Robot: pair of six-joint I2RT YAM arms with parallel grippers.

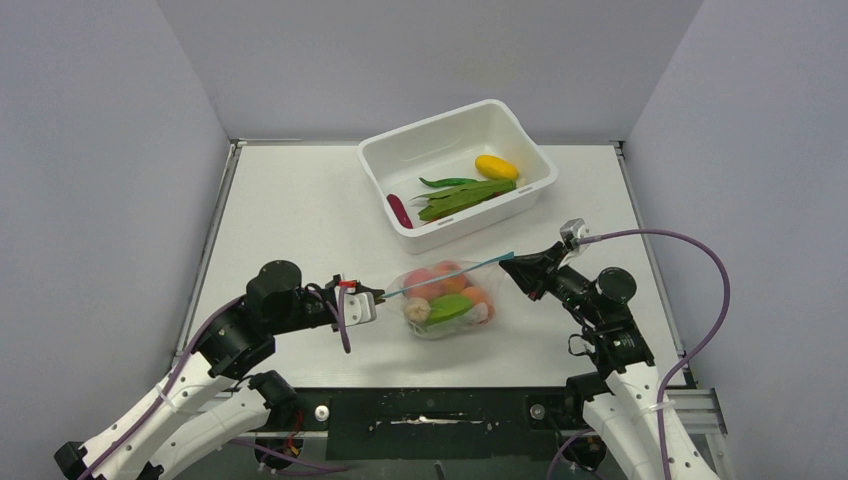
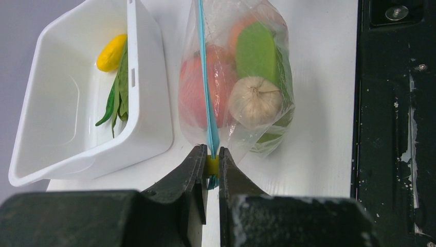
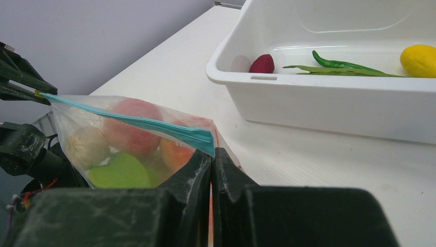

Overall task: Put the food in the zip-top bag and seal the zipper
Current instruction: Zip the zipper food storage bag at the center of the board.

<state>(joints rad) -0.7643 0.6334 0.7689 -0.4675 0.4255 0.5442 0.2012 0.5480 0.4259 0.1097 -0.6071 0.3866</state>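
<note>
The zip-top bag (image 1: pixel 447 305) is held up between my arms, its zipper (image 1: pixel 450 272) stretched taut along the top. Inside is the food: pink-orange peaches (image 2: pixel 193 87), a green piece (image 2: pixel 255 49) and a pale bulb (image 2: pixel 255 101). My left gripper (image 2: pixel 213 159) is shut on the yellow slider (image 2: pixel 212 165) at the zipper's (image 2: pixel 205 77) left end. My right gripper (image 3: pixel 212 152) is shut on the bag's (image 3: pixel 77 123) other corner, just under the end of the blue zipper (image 3: pixel 133 122). In the top view the left gripper (image 1: pixel 378 295) and right gripper (image 1: pixel 512 262) hold opposite ends.
A white tub (image 1: pixel 530 200) stands behind the bag, right of centre. It holds a yellow fruit (image 1: pixel 496 166), green leaves and a pod (image 1: pixel 465 195), and a dark red piece (image 1: pixel 399 211). Grey walls enclose the table on three sides.
</note>
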